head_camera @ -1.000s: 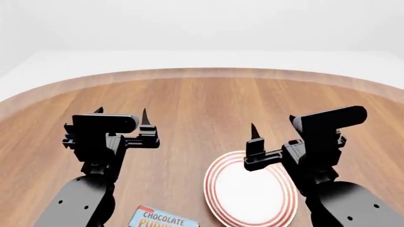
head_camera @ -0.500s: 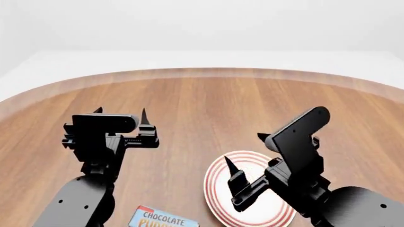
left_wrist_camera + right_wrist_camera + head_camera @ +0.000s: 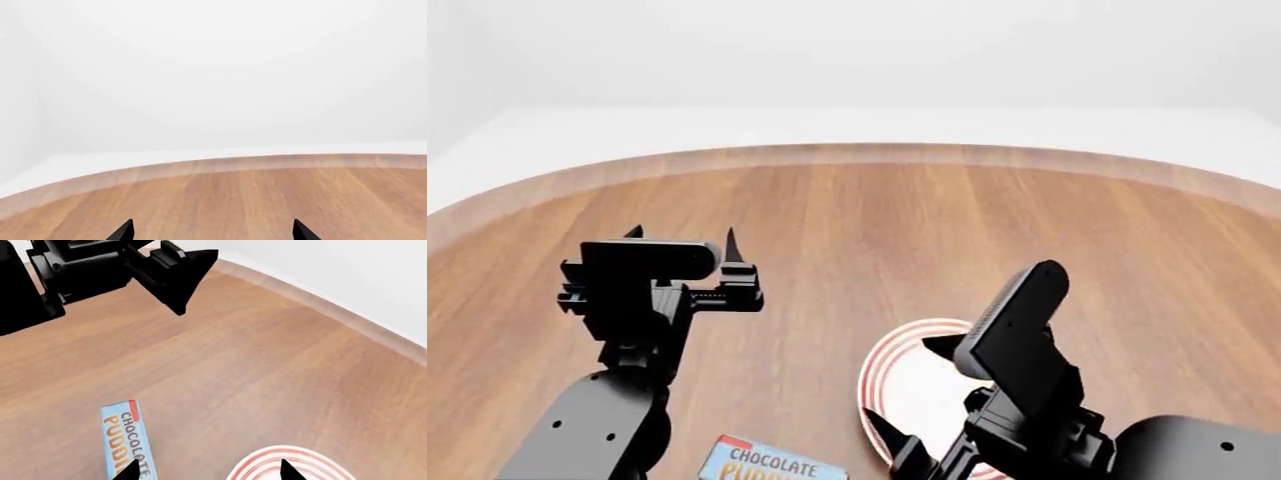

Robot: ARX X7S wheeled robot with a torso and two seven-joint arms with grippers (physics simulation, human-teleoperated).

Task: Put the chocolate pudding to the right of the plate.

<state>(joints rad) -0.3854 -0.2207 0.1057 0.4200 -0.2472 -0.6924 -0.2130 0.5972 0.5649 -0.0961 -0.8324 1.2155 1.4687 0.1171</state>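
Chocolate pudding carton (image 3: pixel 771 464) lies flat at the near edge of the worktop (image 3: pixel 854 230), just left of the red-ringed plate (image 3: pixel 894 375); not yet grasped. Right hand (image 3: pixel 910 400) fingers spread, empty, hanging over the plate's near-left rim, aimed toward the carton. Left hand (image 3: pixel 681 240) spread, empty, idle. Risk: low approach clips the plate rim and shoves it. Worktop is round, wood-grain; walls plain white.

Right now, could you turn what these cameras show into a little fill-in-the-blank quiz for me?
1. The chocolate pudding lies to the ____ of the plate in the head view.
2. The plate's rim has ____ rings.
3. The table looks made of ____.
4. The right gripper holds ____.

Missing words: left; red; wood; nothing
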